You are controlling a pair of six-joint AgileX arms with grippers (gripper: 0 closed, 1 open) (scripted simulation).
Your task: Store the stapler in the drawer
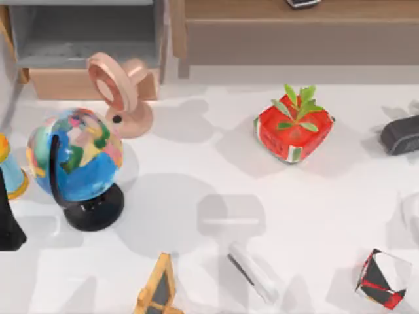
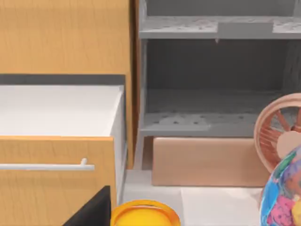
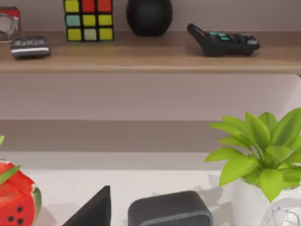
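Note:
The stapler, a slim white bar with a dark stripe, lies flat and aslant on the white table near the front edge, right of centre. The drawer stands at the back left, pulled out, with a light wood front panel and white inside; it also faces the left wrist view as the drawer. My left gripper is a dark shape at the table's left edge, far from the stapler, and a dark wedge of it shows in its wrist view. A similar wedge of my right gripper shows near the dark grey block. Nothing is held.
A pink fan stands just in front of the grey shelf unit, and a globe below it. A red pot with a plant, a dark grey block, a red-black-white cube and a small framed board lie around the stapler.

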